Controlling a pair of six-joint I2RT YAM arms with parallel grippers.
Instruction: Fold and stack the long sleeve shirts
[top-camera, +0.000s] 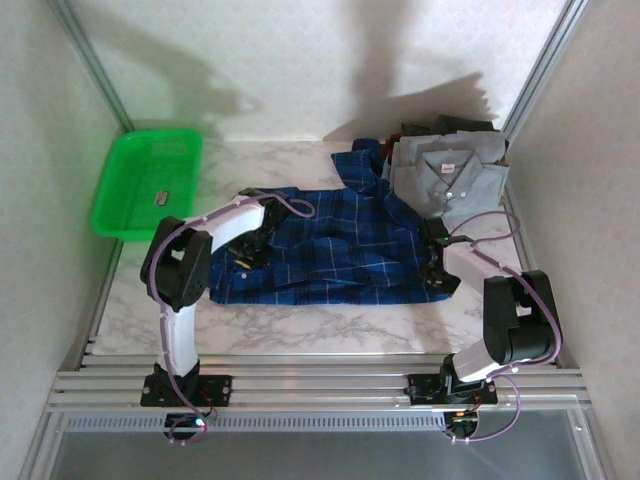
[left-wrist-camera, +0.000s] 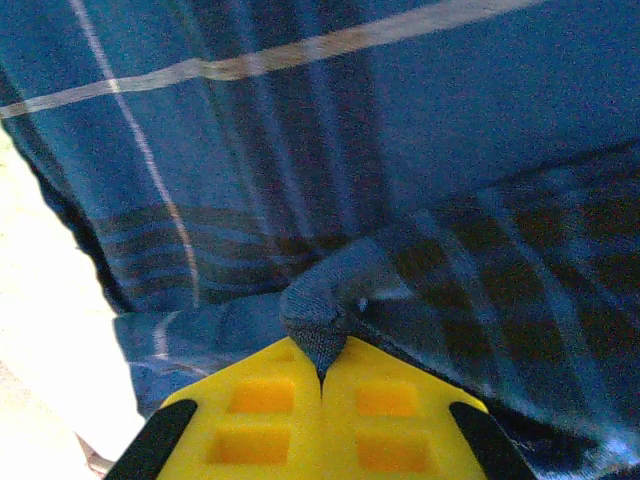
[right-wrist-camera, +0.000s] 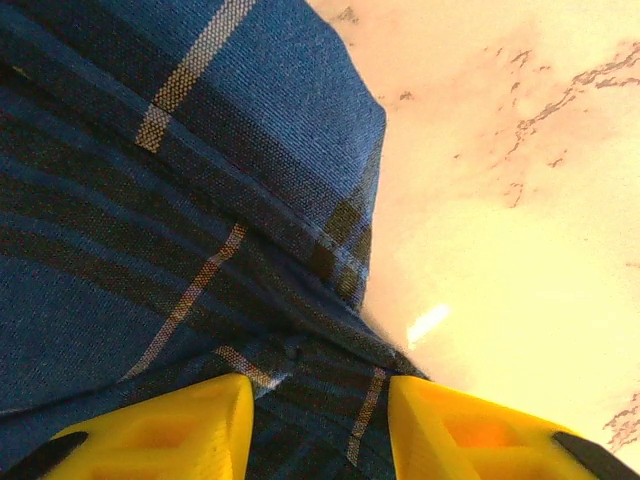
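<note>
One plaid shirt (top-camera: 330, 250), long axis left-to-right

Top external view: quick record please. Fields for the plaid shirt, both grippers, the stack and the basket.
plaid shirt: spread mid-table, rumpled, not yet folded
left gripper: shut, pinching a fold of the plaid shirt
right gripper: at the shirt's right edge, cloth between its fingers, grip unclear
grey shirt: folded, collar up, far right
darker folded shirts: behind the grey shirt
green basket: far left, small item inside
</note>
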